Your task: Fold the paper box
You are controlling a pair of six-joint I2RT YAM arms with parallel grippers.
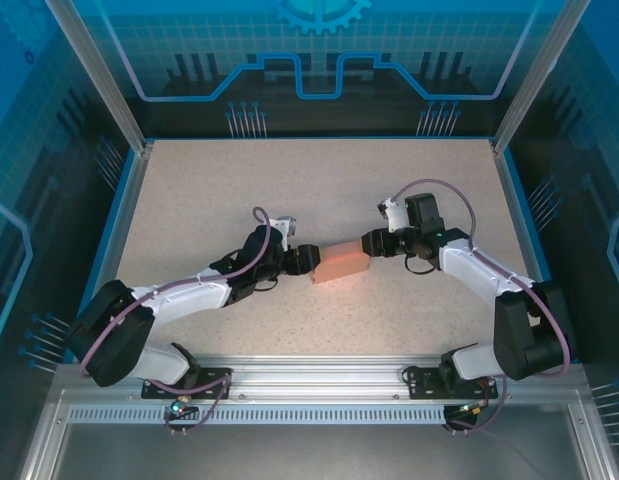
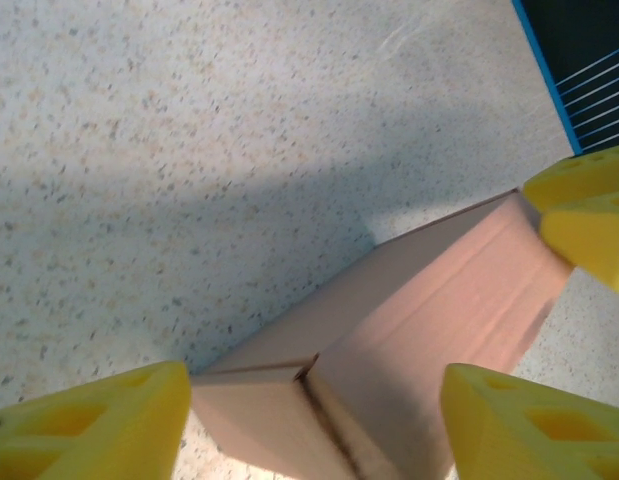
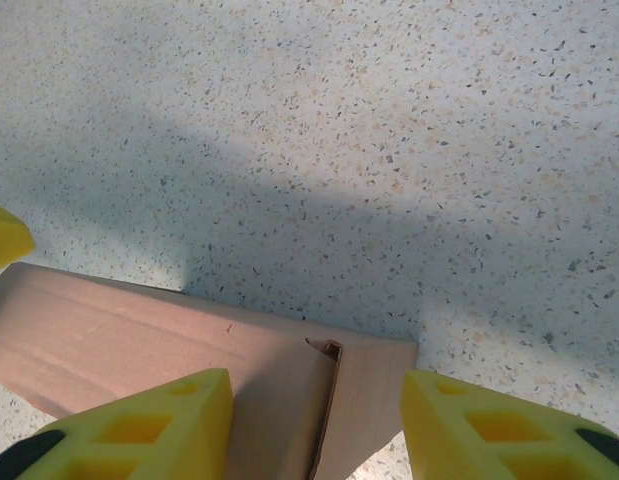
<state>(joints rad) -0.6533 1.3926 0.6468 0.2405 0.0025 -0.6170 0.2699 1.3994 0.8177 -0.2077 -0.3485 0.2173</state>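
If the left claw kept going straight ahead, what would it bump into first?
The paper box: its near end sits right between the left gripper's fingers. Beyond the box is the right gripper.

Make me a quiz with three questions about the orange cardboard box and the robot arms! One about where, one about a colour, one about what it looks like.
1. Where is the salmon-orange cardboard paper box?
A) between the left gripper and the right gripper
B) in a far corner of the table
C) on top of an arm

2. What colour are the grippers' fingers?
A) green
B) yellow
C) red

3. What shape is the paper box in?
A) a flat sheet
B) a crumpled ball
C) folded up into a long rectangular box

Answers:
1 A, the top view shows a gripper at each end of it.
2 B, both wrist views show yellow fingers.
3 C, its walls stand up along creased edges.
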